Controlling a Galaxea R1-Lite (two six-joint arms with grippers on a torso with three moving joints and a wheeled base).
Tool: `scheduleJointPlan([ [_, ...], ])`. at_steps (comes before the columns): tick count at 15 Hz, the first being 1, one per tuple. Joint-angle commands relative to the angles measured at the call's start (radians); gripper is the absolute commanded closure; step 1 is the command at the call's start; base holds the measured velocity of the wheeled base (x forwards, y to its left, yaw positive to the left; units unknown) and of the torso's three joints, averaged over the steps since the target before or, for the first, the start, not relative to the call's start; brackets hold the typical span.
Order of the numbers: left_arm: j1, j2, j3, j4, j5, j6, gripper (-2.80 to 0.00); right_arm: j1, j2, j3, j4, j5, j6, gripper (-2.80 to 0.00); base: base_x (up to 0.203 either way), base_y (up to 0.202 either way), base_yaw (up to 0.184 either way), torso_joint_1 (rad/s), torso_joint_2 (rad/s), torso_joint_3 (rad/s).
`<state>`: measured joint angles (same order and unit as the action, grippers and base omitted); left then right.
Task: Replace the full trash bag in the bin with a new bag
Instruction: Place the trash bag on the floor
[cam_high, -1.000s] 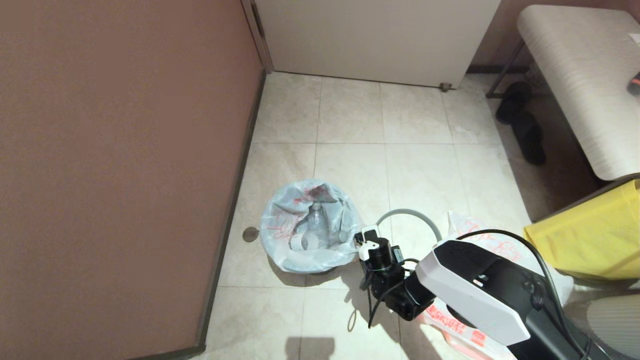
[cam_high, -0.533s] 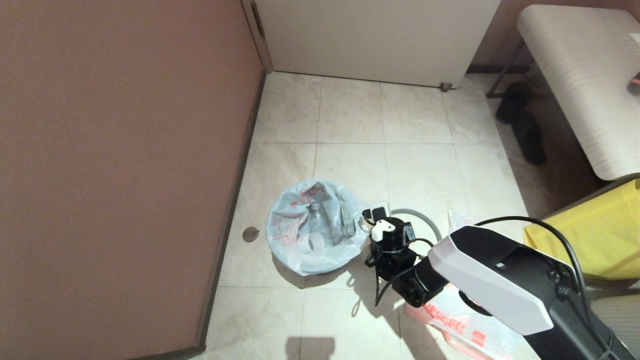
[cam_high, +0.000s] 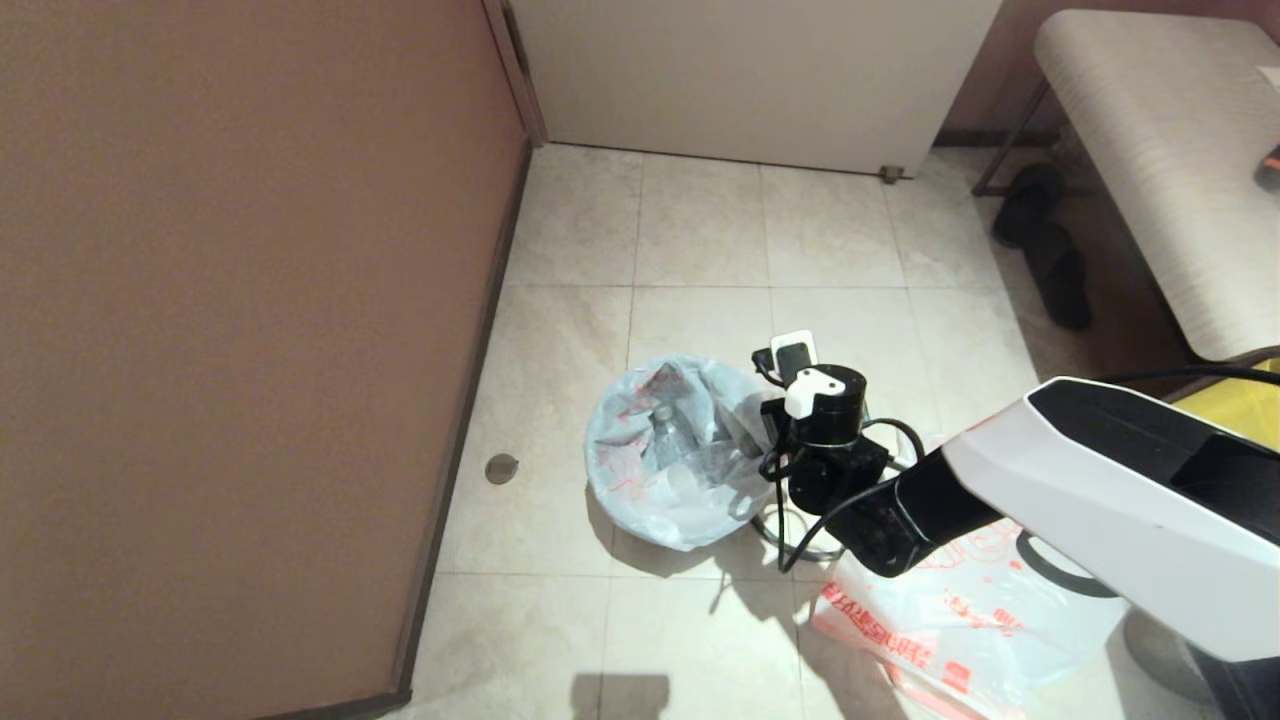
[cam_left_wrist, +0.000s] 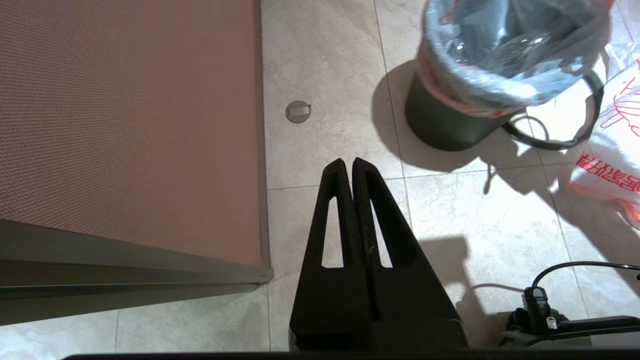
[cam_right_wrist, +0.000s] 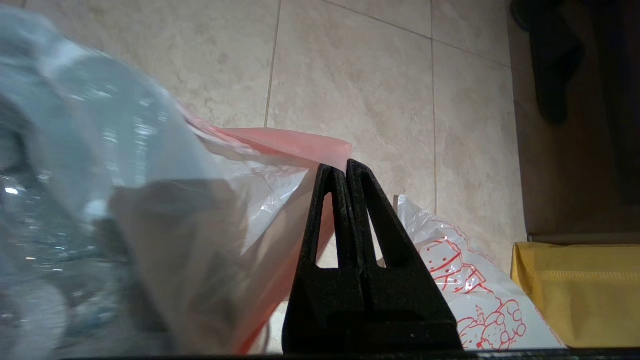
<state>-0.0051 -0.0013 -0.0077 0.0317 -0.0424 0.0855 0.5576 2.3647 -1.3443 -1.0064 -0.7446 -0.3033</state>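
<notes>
The full trash bag (cam_high: 660, 460), translucent white with bottles inside, still sits over the mouth of the black bin (cam_left_wrist: 445, 125). My right gripper (cam_right_wrist: 346, 166) is shut on the bag's pink handle (cam_right_wrist: 295, 142) and holds it stretched up at the bag's right side. In the head view the right wrist (cam_high: 825, 420) hides those fingers. The grey ring (cam_left_wrist: 555, 142) lies on the floor beside the bin. The new bag (cam_high: 960, 620), with red cartoon print, lies flat under my right arm. My left gripper (cam_left_wrist: 347, 162) hangs shut and empty over the tiles near the wall corner.
A brown wall (cam_high: 250, 300) runs along the left, with a floor drain (cam_high: 501, 467) beside it. A bench (cam_high: 1160, 150) and dark slippers (cam_high: 1040, 240) are at the far right. A yellow bag (cam_right_wrist: 575, 290) stands to the right of the new bag.
My right gripper has risen and swung right and away, pulling the handle up. The trash bag has shifted right with it. The left arm has not moved.
</notes>
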Motion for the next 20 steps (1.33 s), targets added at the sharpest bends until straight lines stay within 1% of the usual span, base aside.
scheduleJointPlan([
  [1,-0.001,0.001,0.0,-0.001,-0.001,0.0,0.0,0.011,-0.1,0.03,-0.007,-0.001,0.0,0.0,0.0,0.0,0.0,0.0,0.0,0.0],
  [6,-0.001,0.001,0.0,-0.001,-0.001,0.0,0.0,0.059,-0.197,0.103,0.018,0.008,0.004,0.0,0.0,0.0,0.0,0.0,0.0,0.0],
  [8,-0.001,0.001,0.0,0.0,-0.001,0.0,0.0,0.05,-0.196,0.102,0.025,0.02,0.006,0.0,0.0,0.0,0.0,0.0,0.0,0.0],
  [10,0.0,0.001,0.0,0.0,-0.001,0.0,0.0,0.013,-0.18,0.091,0.04,0.043,0.016,0.0,0.0,0.0,0.0,0.0,0.0,0.0],
  [11,0.0,0.001,0.0,0.001,-0.001,0.0,0.0,-0.003,-0.168,0.074,0.067,0.068,0.061,0.0,0.0,0.0,0.0,0.0,0.0,0.0],
  [12,0.0,0.001,0.0,0.0,-0.001,0.0,0.0,-0.02,-0.167,0.053,0.133,0.09,0.112,0.0,0.0,0.0,0.0,0.0,0.0,0.0],
  [13,0.0,0.001,0.0,0.0,-0.001,0.001,0.0,-0.047,-0.171,0.019,0.247,0.121,0.191,0.0,0.0,0.0,0.0,0.0,0.0,0.0],
  [14,0.0,0.001,0.0,0.0,-0.001,0.0,0.0,-0.083,-0.182,-0.021,0.378,0.177,0.284,0.0,0.0,0.0,0.0,0.0,0.0,0.0],
  [15,-0.001,0.001,0.0,0.0,-0.001,0.0,0.0,-0.121,-0.194,-0.053,0.503,0.27,0.371,0.0,0.0,0.0,0.0,0.0,0.0,0.0],
  [17,0.0,0.001,0.0,0.0,-0.001,0.002,0.0,-0.216,-0.213,-0.116,0.686,0.529,0.518,0.0,0.0,0.0,0.0,0.0,0.0,0.0],
  [18,-0.001,0.001,0.0,0.0,-0.001,0.0,0.0,-0.262,-0.223,-0.134,0.735,0.675,0.577,0.0,0.0,0.0,0.0,0.0,0.0,0.0],
  [19,0.0,0.001,0.0,0.0,-0.001,0.001,0.0,-0.318,-0.234,-0.147,0.764,0.851,0.651,0.0,0.0,0.0,0.0,0.0,0.0,0.0],
  [20,-0.001,0.001,0.0,0.0,-0.001,0.002,0.0,-0.367,-0.24,-0.156,0.779,1.005,0.724,-2.8,0.0,0.0,0.0,0.0,0.0,0.0],
])
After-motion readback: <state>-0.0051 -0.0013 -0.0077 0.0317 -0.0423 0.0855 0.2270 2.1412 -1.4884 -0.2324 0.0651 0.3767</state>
